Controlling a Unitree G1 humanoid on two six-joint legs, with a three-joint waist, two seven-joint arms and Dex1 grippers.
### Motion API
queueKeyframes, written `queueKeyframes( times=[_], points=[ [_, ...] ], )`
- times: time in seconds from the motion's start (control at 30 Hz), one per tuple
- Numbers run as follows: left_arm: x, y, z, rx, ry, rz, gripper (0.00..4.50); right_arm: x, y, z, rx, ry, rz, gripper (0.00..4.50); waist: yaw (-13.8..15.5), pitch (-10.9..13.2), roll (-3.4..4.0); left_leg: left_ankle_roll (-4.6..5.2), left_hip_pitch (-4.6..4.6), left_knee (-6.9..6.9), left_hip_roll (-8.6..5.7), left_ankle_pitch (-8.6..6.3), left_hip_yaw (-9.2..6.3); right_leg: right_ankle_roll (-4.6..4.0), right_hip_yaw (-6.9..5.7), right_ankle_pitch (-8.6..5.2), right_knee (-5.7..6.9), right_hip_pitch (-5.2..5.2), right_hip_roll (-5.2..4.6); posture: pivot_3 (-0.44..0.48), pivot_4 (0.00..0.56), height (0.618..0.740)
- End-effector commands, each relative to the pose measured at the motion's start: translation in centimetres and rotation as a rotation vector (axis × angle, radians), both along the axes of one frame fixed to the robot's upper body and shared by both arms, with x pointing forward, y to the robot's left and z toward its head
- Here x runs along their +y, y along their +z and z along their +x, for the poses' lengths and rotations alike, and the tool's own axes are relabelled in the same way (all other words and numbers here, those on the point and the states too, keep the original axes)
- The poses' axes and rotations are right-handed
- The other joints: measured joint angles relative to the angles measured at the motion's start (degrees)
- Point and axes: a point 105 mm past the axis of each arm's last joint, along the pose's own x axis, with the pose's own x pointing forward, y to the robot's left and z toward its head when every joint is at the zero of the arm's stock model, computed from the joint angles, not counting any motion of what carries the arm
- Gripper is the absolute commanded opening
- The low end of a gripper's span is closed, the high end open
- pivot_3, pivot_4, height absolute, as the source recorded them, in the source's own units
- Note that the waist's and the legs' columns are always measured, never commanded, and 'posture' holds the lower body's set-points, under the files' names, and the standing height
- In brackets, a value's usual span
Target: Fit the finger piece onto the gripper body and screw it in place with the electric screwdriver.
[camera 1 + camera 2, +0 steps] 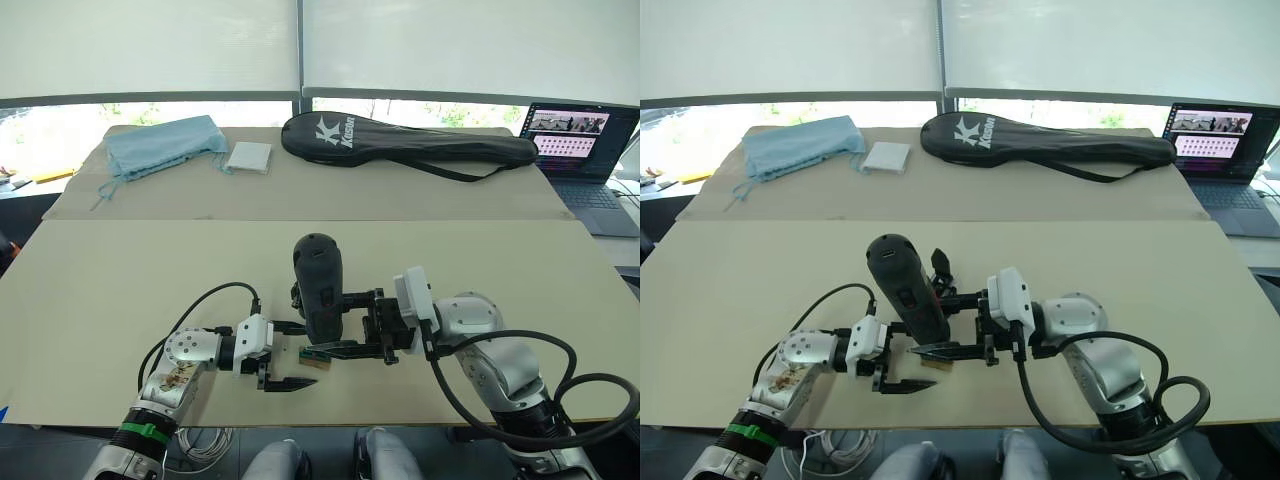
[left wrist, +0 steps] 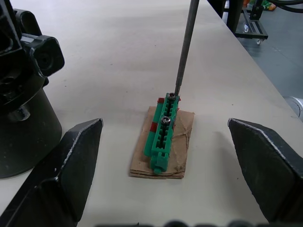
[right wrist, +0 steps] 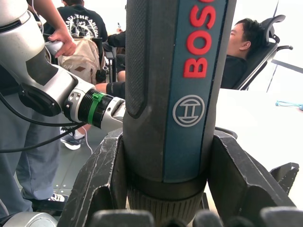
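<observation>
My right gripper (image 1: 328, 323) is shut on the electric screwdriver (image 1: 318, 280), a thick black and blue tool held upright over the table. Its thin metal bit (image 2: 185, 42) comes down onto a screw at the far end of a green screw strip (image 2: 162, 135). The strip lies on a scrap of cardboard (image 2: 183, 156). My left gripper (image 1: 308, 356) is open, with one finger on each side of that cardboard and touching nothing. The gripper body (image 2: 23, 99), black with a round base, stands on the table just behind the strip. The finger piece is on the gripper body.
A black racket bag (image 1: 400, 140), a blue cloth (image 1: 160, 145) and a white pad (image 1: 249, 157) lie at the table's far side. A laptop (image 1: 580, 150) sits at the far right. People (image 3: 75, 23) stand and sit beyond the table in the right wrist view.
</observation>
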Motion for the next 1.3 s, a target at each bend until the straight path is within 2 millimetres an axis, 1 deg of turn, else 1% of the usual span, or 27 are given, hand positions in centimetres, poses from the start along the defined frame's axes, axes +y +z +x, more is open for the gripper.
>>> queueKeyframes(
  times=[0.03, 1.3],
  points=[
    [-0.25, -2.24, -1.06, 0.081, -0.012, 0.038, 4.5, -0.1, 1.69, -0.56, -0.067, 0.024, 0.055, 1.94, 0.0, -0.01, 0.01, 0.0, 0.0, 0.0, 0.0, 0.0, 0.0, 0.0, 0.0, 0.0, 0.0, 0.0, 0.0, 0.0, 0.15, 0.74],
    [-0.15, -2.54, -1.25, 0.086, -0.017, 0.04, 4.5, 0.07, 1.53, -0.49, -0.045, 0.012, 0.055, 1.94, 0.0, -0.1, 0.12, 0.03, 0.0, -0.01, 0.0, -0.02, 0.0, 0.0, 0.01, 0.0, -0.01, 0.0, -0.01, 0.0, 0.15, 0.74]
  ],
)
